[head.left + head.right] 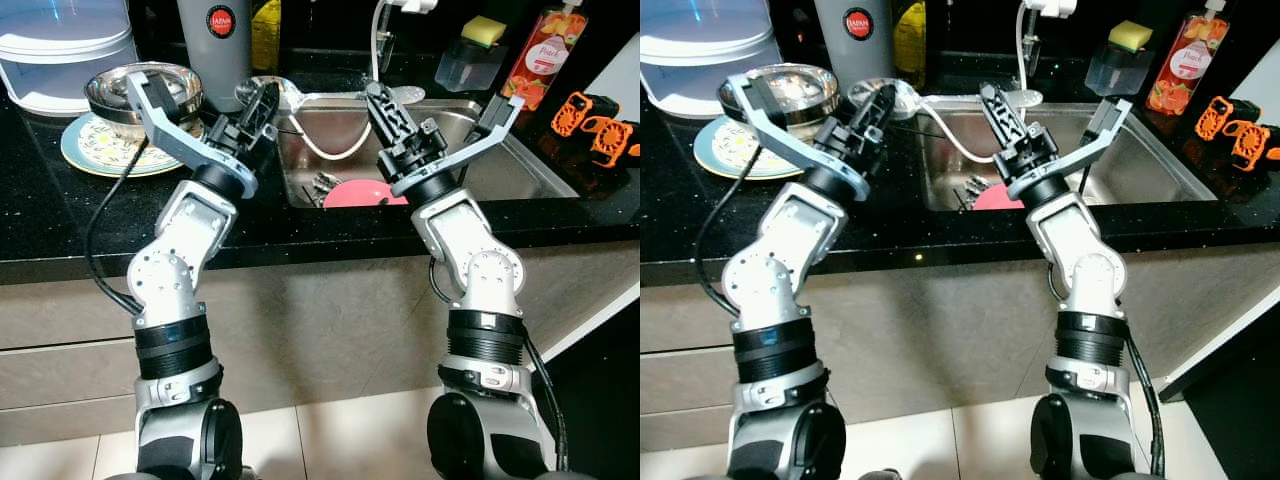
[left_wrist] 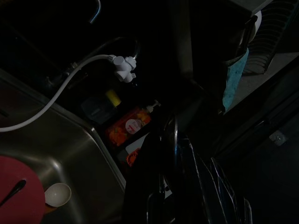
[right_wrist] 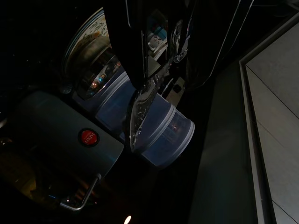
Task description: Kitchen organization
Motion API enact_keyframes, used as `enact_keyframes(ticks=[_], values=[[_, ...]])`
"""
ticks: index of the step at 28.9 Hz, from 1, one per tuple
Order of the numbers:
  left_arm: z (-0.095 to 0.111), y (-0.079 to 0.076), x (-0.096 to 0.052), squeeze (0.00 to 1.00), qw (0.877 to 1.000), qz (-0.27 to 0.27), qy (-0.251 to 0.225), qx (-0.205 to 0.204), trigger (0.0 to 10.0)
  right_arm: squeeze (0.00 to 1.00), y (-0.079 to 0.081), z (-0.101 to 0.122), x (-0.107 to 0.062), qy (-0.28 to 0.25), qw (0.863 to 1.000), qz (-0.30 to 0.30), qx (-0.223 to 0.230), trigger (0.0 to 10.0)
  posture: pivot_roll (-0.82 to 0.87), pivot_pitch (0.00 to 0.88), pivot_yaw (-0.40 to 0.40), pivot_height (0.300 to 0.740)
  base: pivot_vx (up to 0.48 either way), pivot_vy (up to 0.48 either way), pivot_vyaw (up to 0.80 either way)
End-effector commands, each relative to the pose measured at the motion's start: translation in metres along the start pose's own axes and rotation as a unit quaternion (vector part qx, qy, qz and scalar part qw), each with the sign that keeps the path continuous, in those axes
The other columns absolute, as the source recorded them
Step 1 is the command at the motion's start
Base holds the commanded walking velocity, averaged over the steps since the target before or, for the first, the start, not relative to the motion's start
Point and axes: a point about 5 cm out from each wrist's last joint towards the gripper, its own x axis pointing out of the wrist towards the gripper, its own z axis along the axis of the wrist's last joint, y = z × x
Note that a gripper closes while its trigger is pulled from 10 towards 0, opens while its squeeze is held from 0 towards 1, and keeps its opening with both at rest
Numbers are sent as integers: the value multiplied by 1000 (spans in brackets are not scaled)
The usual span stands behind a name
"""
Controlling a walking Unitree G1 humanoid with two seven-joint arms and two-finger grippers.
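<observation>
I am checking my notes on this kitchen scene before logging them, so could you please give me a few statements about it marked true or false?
1. A pink plate lies in the sink. True.
2. The steel bowl stands inside the sink. False: it sits on the patterned plate on the counter, left of the sink.
3. The orange soap bottle stands behind the sink, to the robot's right. True.
4. The yellow sponge lies on the floor. False: it rests on a clear container behind the sink.
5. A white hose runs down into the sink. True.
</observation>
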Motion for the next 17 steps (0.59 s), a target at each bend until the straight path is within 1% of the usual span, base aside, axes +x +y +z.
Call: enact_keyframes(ticks=[1, 2, 10, 13, 14, 16, 17], values=[[-9, -3, 0, 0, 1000, -3, 15, -6, 10000, 0, -4, 1, -2, 2, 1000, -9, -6, 10000, 173, 0, -87, 740, 0, 0, 0], [-9, -1, -1, 0, 1000, 1, 15, -6, 10000, 0, -5, 1, -2, -1, 1000, -13, -7, 0, 173, 0, -89, 740, 0, 0, 0], [-9, 4, -3, 0, 1000, 12, 17, -4, 10000, 0, -8, 4, -3, -10, 1000, -21, -7, 0, 168, 0, -93, 740, 0, 0, 0], [-13, 9, -7, 0, 999, 32, 27, 14, 10000, 0, -10, 6, -4, -15, 999, -28, -9, 0, 168, 0, -93, 740, 0, 0, 0], [-13, 9, -7, 0, 999, 32, 27, 14, 10000, 0, -10, 6, -4, -15, 999, -28, -9, 0, 168, 0, -93, 740, 0, 0, 0], [-15, 11, -9, 0, 997, 49, 31, 42, 10000, 0, -11, 6, -5, -12, 999, -31, -17, 0, 169, 0, -94, 740, 0, 0, 0], [-15, 11, -9, 0, 997, 54, 32, 54, 10000, 0, -11, 6, -5, -10, 999, -32, -22, 824, 169, 0, -94, 740, 0, 0, 0]])
